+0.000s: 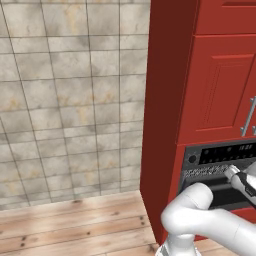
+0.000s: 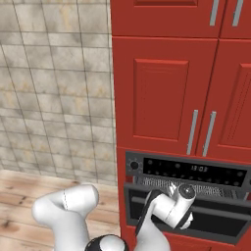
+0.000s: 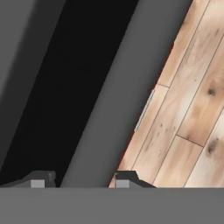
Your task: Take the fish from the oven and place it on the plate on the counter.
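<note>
The oven (image 2: 186, 196) sits in the lower right of the right base view, a black built-in unit with a dark control panel (image 2: 188, 170) carrying a knob at its left end and a small lit display near the middle, set into tall red cabinetry (image 2: 162, 93) whose doors above carry upright silver handles (image 2: 192, 132). In the left base view the same oven (image 1: 220, 175) shows at the lower right edge, with the red cabinet side (image 1: 165, 125) beside it, a tiled beige wall (image 1: 70, 100) filling the left of the frame and a pale wooden floor (image 1: 75, 225) along the bottom. The oven door (image 2: 196, 215) stands partly pulled out below the control panel, with a strip of mesh-like grey interior visible in the gap above it. The white arm (image 2: 68, 208) rises from the lower left of the right base view and bends to reach the top edge of that door, its wrist (image 2: 174, 203) lying right against it. In the hand view the end effector (image 3: 78, 180) shows its two dark fingertips (image 3: 41, 180) at the bottom, spread apart on either side of a broad grey bar (image 3: 118, 92) that runs diagonally up the frame; the tips stand about the bar's width apart, and whether they press on it cannot be told. Left of the bar lies a black panel, and to the right the wooden floor (image 3: 192, 109) appears far below. The fish cannot be made out in any view.
</note>
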Controlling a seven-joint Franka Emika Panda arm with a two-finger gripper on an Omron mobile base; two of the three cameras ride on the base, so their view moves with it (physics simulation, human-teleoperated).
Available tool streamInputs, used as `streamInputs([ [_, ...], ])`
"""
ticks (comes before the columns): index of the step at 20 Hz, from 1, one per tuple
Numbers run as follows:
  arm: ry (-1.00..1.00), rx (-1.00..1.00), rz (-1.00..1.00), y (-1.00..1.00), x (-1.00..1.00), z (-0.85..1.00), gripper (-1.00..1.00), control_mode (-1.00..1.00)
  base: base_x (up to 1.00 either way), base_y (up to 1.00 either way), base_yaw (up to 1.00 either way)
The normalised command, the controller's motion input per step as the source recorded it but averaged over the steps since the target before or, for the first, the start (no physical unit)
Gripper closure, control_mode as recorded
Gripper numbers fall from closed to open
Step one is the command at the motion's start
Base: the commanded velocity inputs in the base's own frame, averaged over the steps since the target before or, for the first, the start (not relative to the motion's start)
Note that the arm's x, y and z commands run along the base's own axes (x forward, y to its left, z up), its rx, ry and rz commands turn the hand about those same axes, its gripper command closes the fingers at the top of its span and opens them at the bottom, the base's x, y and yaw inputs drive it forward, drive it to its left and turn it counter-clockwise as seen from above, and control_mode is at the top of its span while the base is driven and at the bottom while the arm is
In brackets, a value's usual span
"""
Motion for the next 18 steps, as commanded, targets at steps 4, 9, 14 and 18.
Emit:
streamInputs([
  [4, 0.02, -0.14, 0.11, -0.95, -1.0, -1.0, 1.0, -1.0, 0.0, 0.0, 0.0],
  [9, 0.05, -0.19, 0.12, -0.78, -1.0, -0.94, 1.0, -1.0, 0.0, 0.0, 0.0],
  [14, 0.11, -0.17, 0.13, -0.72, -1.0, -0.96, 1.0, -1.0, 0.0, 0.0, 0.0],
  [18, 0.09, -0.14, 0.18, -0.74, -1.0, -1.0, 1.0, -1.0, 0.0, 0.0, 0.0],
])
